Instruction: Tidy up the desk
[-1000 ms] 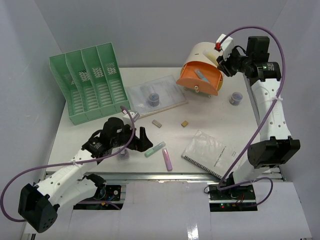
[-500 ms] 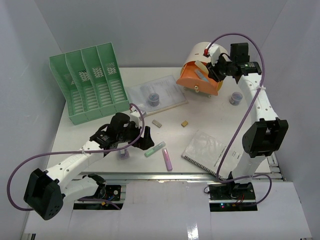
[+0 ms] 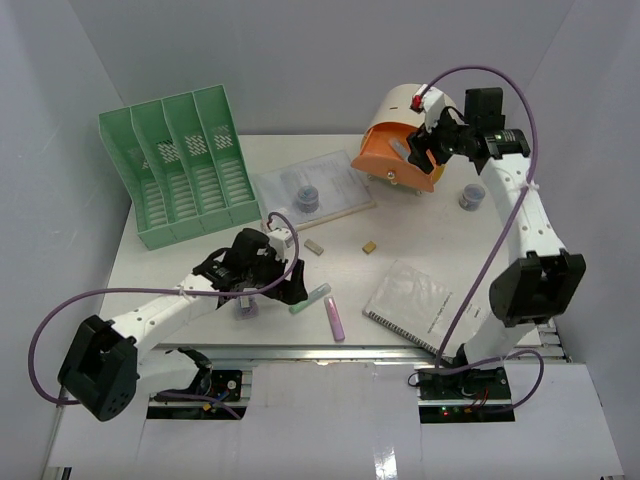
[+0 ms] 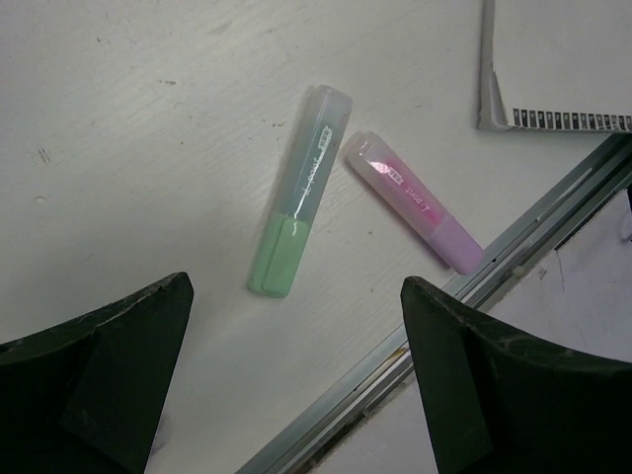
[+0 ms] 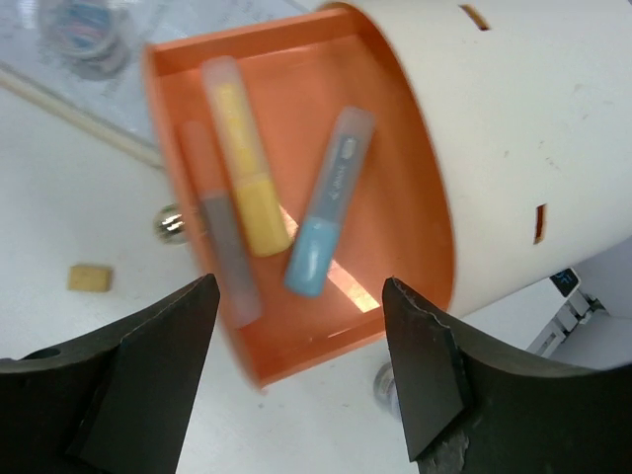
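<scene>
The desk (image 3: 420,235) spreads under everything, with the green file rack (image 3: 180,170) standing on its far-left corner.

Nearer the arms than the rack and a little to its right, the left gripper (image 3: 288,283) hangs over the green highlighter (image 4: 299,202), jaws spread wide and holding nothing. The step in hand looks like picking that highlighter up. In the wrist view its long axis runs almost square to the line between the fingers, so only a slight wrist turn should be needed. The descent is best centred on the barrel, near where clear cap meets green body. The pink highlighter (image 4: 413,200) lies just beside it, on the side away from the rack, so the outer finger should land in the gap between the two and not nudge the pink one toward the rail.

Further right of the rack lies the spiral notebook (image 3: 415,305), well clear of this grasp.

Far to the rack's right, the right gripper (image 5: 301,286) hovers over the orange tray (image 5: 410,237), jaws apart and empty. A blue highlighter (image 5: 331,202) and a yellow highlighter (image 5: 245,158) lie free inside. This arm should lift straight off, clear of the tray's rim.
</scene>
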